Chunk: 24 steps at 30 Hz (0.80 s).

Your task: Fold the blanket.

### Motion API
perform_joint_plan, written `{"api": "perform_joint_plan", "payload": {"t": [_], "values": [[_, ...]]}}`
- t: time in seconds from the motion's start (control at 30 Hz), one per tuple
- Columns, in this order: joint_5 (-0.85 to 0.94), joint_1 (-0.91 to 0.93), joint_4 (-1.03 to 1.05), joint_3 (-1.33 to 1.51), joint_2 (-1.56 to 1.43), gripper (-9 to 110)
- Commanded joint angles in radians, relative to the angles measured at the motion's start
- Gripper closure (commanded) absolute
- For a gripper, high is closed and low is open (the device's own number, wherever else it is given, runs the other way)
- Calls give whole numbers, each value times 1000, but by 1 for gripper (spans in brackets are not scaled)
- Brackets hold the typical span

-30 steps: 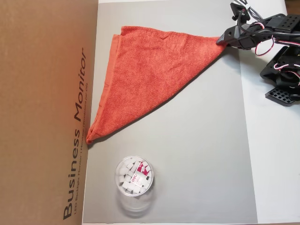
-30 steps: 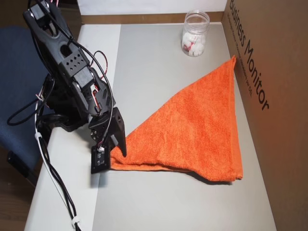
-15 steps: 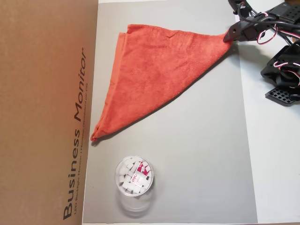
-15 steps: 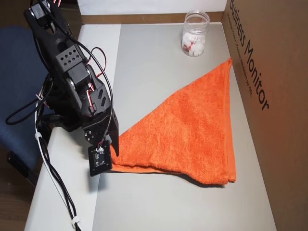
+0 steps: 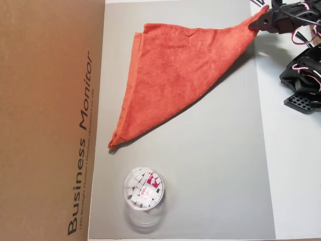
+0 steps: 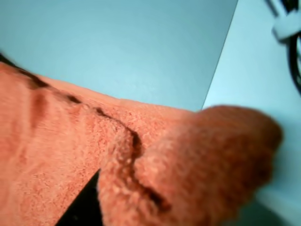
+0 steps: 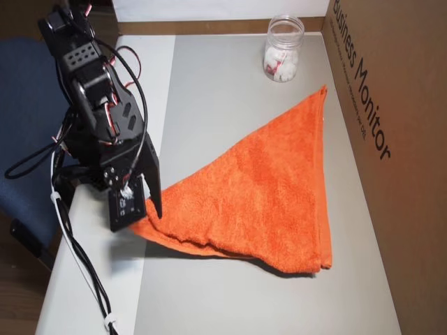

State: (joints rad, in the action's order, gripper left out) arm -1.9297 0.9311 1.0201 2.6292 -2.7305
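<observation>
One blanket (image 5: 175, 75) lies on the grey mat (image 5: 215, 165) of the counter, folded into a triangle. In an overhead view its long edge runs from the narrow tip at the lower left of the frame up to the corner at the upper right, where the pincer (image 5: 257, 22) is pinching it; that corner is lifted slightly off the mat. In the other overhead view the blanket (image 7: 258, 188) points its narrow tip toward the upper right, near the cardboard box (image 7: 391, 105), and the pincer (image 7: 143, 209) grips the corner at the lower left.

One clear tub (image 5: 143, 189) of white pieces stands below the blanket's tip, apart from it.

The wrist view is blurred: bunched blanket (image 6: 188, 169) fills the lower frame and partly hides the pincer's fingers.
</observation>
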Motion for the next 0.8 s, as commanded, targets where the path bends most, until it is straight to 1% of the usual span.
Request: {"api": "perform_joint_plan", "payload": {"t": [0.0,0.2,0.4,0.63,0.77], "values": [[14,8,3,-49,-112,102],[29,8,0,-86,-265,102],[32,-28,-29,-181,-293,102],[35,-117,-184,-209,-291,102],[95,-163,-265,-206,-291,102]]}}
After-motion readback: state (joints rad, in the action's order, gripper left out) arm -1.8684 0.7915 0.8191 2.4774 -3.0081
